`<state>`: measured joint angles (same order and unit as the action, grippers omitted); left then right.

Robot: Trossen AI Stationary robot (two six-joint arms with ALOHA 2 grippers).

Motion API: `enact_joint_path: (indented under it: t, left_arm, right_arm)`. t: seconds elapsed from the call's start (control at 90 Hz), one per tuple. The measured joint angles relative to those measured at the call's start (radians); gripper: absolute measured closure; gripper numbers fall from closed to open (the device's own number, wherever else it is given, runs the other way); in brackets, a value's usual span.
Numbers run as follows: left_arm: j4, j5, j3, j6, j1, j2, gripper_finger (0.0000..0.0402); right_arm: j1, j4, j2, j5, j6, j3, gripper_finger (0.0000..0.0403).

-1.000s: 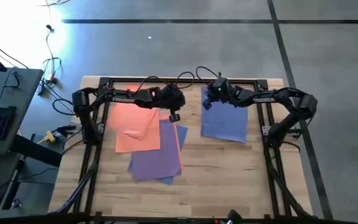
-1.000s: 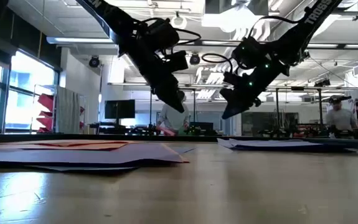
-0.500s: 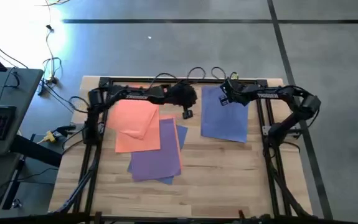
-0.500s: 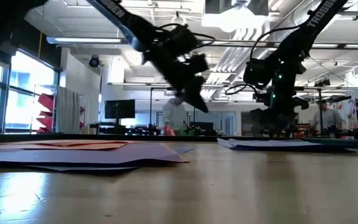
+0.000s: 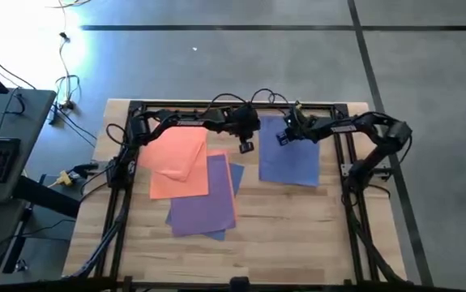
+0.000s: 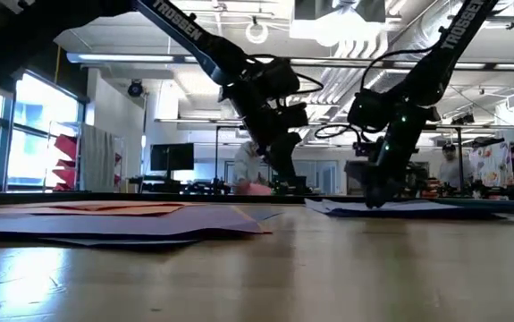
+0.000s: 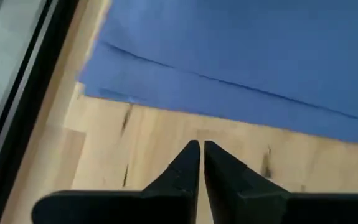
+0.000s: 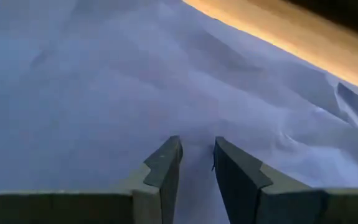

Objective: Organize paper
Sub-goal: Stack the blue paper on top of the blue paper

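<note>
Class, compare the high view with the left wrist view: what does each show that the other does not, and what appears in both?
Only the high view shows the orange paper, the purple paper, the right claw over the blue paper, and the whole table. Only the left wrist view shows the left claw shut over bare wood, and that the blue paper is several stacked sheets with offset edges. Both show blue paper on the wooden table.

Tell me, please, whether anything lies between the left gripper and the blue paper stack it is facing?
Nothing visible does. Only bare table separates the left gripper, fingers shut, from the blue paper. The right gripper is already down on that stack.
</note>
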<state>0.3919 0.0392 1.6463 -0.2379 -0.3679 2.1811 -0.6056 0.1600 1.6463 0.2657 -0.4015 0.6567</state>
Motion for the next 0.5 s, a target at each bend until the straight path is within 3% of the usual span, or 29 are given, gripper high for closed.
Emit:
enact_joint_path:
  t: [0.156, 0.244, 0.5]
  left_arm:
    - [0.037, -0.021, 0.000, -0.007, 0.011, 0.000, 0.0402]
    - [0.059, -0.021, 0.000, -0.014, 0.016, 0.000, 0.0402]
    - [0.129, 0.025, 0.000, -0.025, 0.021, 0.000, 0.0402]
  right_arm:
    - [0.114, 0.023, -0.009, -0.009, -0.090, 0.001, 0.0316]
    - [0.166, 0.025, -0.019, 0.049, -0.130, 0.003, 0.0316]
    - [0.206, 0.124, -0.171, 0.111, -0.168, 0.046, 0.0316]
